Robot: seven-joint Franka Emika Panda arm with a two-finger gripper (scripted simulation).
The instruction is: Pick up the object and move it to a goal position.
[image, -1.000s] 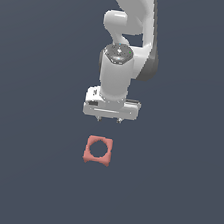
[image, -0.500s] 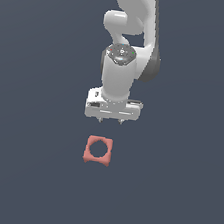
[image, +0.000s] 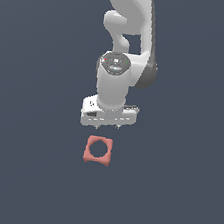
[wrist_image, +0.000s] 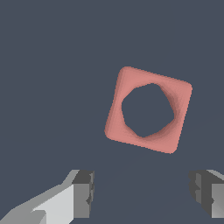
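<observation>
Gripper (image: 107, 127) hangs just above the floor, fingers spread wide and holding nothing, and the block (image: 98, 150) lies flat on the dark floor (image: 20, 172) just ahead of it, apart from both fingers. In the wrist view the block (wrist_image: 148, 109) sits turned at a slant to the line between the two fingertips (wrist_image: 83, 194), and it lies beyond that line rather than between them. There's the first risk: drop straight down from here and the pads close on empty air, or one finger lands on the block's near edge and shoves it away. Second risk, the slant: if the wrist isn't turned to match, the pads will likely meet the flared corners instead of flat sides, and the block could twist or squirt out as the jaws shut. Third, that big hole through the middle; a fingertip coming down inside it would snag the rim rather than clamp the outside. No goal marker shows in either view, so where it must go I can't tell.
</observation>
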